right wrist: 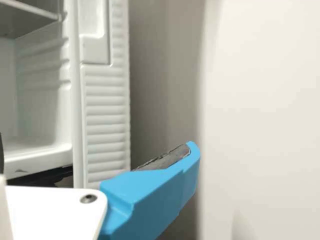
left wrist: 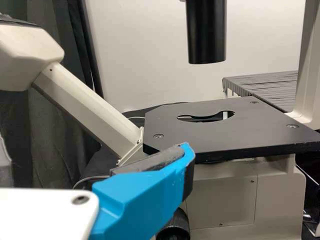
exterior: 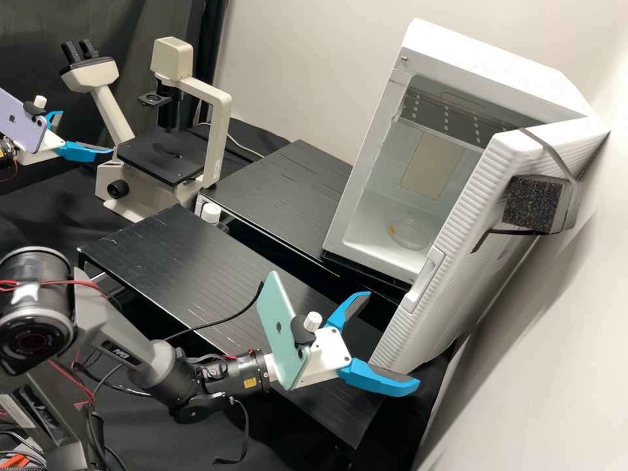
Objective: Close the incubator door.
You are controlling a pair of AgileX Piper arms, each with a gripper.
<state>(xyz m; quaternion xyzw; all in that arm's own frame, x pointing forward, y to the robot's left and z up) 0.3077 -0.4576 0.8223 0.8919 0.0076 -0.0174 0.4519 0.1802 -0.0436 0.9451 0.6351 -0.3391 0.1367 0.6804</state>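
Incubator door (exterior: 477,239) first: seeing it swung wide open, out in front of the incubator cabinet (exterior: 497,72) on the side near the wall (exterior: 556,353). Holding the right gripper (exterior: 393,339) wide open and empty, in front of the cabinet, near the door's free lower corner. Resting the left gripper (exterior: 87,131) well apart from the cabinet, likewise spread and empty.

Judging the next push to be calling for the wall-side finger (right wrist: 155,200) behind the ribbed outer face, then swinging the door round towards the cabinet in an arc, not shoving straight. Pressing near the free edge for leverage; avoiding trapping the other finger against the cabinet. Slowing close to its rim, sparing the dish (exterior: 409,233) inside a jolt, then pressing flat until seating fully.

Struggling to make out the hinge side, any touch between finger and door, or the clearance towards the wall. Losing the door's top at the right wrist view's edge.
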